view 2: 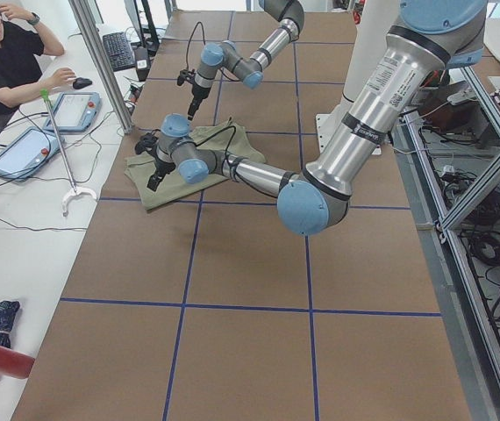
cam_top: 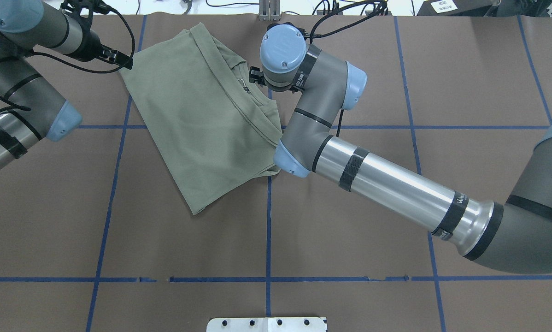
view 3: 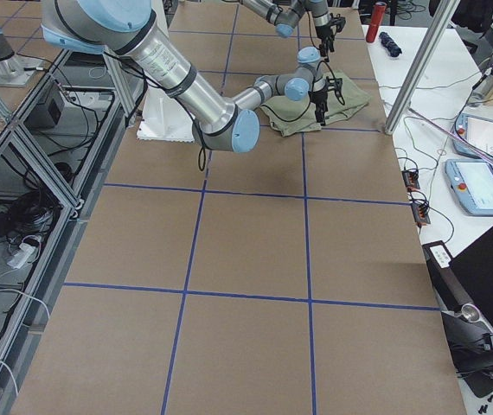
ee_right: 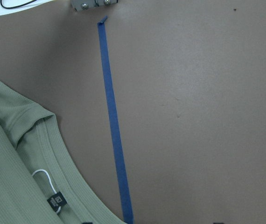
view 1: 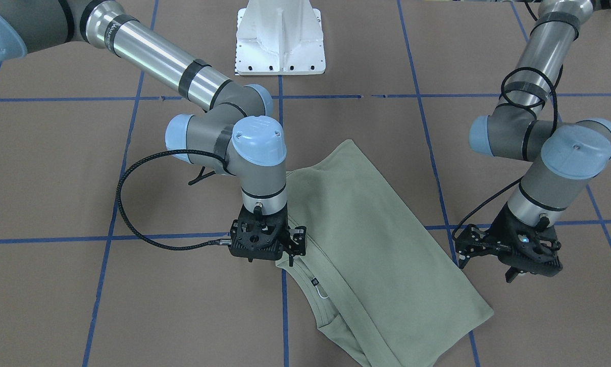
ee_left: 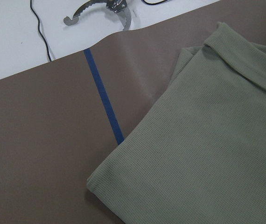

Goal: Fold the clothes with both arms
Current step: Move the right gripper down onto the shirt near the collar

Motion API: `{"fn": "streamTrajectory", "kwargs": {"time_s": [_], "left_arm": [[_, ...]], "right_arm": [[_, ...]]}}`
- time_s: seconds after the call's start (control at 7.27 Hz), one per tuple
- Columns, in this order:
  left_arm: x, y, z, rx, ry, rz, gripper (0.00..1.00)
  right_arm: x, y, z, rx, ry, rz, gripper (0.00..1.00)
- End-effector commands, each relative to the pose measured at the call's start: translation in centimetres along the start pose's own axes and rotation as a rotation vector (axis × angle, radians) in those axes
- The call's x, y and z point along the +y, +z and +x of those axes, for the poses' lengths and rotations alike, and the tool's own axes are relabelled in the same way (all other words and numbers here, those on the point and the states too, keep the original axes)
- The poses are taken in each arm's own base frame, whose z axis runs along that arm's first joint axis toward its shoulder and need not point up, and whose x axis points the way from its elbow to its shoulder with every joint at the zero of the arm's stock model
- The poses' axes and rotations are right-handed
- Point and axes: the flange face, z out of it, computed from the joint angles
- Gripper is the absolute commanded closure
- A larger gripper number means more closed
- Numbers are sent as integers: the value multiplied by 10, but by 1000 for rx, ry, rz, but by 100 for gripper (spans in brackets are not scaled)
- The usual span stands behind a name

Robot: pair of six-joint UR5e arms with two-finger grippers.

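At the left of the overhead view the left pincer [cam_top: 117, 59] hangs just beside a corner of the folded shirt [cam_top: 197, 120] — it is released; the sage-green shirt lies flat and slantwise on the brown counter [cam_top: 396, 92], its round neck and white tag loop [ee_right: 40, 173] on the view's right side, just beside a blue tape line [ee_right: 114, 130]; the right pincer [view 1: 291, 252] stands over the collar's edge — released, tips wide apart, grasping nothing.

A robotics lab: taped-grid table [cam_top: 188, 240], aluminium frame [view 2: 101, 61], teach pendants [view 3: 480, 186].
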Motion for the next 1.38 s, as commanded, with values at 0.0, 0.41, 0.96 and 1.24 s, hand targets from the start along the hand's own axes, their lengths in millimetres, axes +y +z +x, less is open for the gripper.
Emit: {"fn": "streamTrajectory", "kwargs": {"time_s": [0.0,0.41,0.96,1.24], "left_arm": [[2,1,3,5,-3,-1,0],[4,-2,3,7,-9,1,0],[5,-1,2,6,-10,0,0],[5,-1,2,6,-10,0,0]], "right_arm": [[24,16,-5,16,-39,11,21],[34,29,-4,18,-65,35,28],[38,37,-3,1,-65,38,40],[41,37,-4,1,-64,36,55]]}}
